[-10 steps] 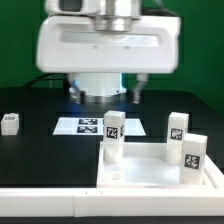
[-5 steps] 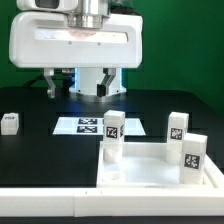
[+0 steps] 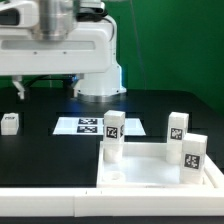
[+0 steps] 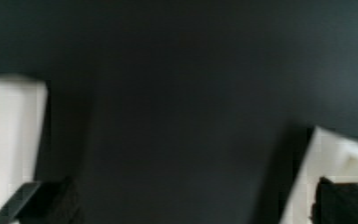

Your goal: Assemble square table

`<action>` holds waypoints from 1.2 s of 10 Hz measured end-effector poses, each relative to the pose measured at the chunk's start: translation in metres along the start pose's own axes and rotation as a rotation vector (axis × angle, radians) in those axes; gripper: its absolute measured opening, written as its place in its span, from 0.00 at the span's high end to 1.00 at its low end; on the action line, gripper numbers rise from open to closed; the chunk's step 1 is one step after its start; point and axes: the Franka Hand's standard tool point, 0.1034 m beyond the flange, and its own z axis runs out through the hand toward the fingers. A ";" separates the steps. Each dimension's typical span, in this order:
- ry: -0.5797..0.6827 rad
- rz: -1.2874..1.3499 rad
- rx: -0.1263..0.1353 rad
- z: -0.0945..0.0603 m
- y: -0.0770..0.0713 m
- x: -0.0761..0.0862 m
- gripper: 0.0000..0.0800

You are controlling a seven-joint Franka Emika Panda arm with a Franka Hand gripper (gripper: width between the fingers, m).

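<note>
The white square table top [image 3: 150, 178] lies at the front right of the exterior view. Three tagged white legs stand upright on it: one at its back-left corner [image 3: 112, 136], one at the back right [image 3: 177, 131], one at the right [image 3: 193, 156]. A further tagged leg [image 3: 10, 122] lies alone on the black table at the far left. My gripper [image 3: 46, 92] hangs open above the table at the back left, above and beyond that loose leg, holding nothing. In the wrist view the gripper [image 4: 194, 205] shows only dark table between its fingertips [image 4: 41, 202].
The marker board [image 3: 95, 126] lies flat behind the table top. A long white border wall [image 3: 45, 203] runs along the front edge. The arm's white base [image 3: 100, 85] stands at the back. Blurred white shapes [image 4: 16, 140] flank the wrist view; what they are I cannot tell.
The arm and its gripper have swung steadily toward the exterior view's left, from above the marker board to the back left. The jaws stayed open. No part has moved.
</note>
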 end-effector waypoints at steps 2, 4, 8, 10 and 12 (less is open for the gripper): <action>-0.132 0.006 0.009 0.001 -0.004 0.003 0.19; -0.239 0.013 0.017 0.007 -0.001 -0.003 0.19; -0.618 0.081 0.005 0.032 0.050 -0.043 0.19; -0.719 0.087 0.004 0.037 0.049 -0.044 0.19; -0.722 0.094 0.014 0.042 0.060 -0.051 0.19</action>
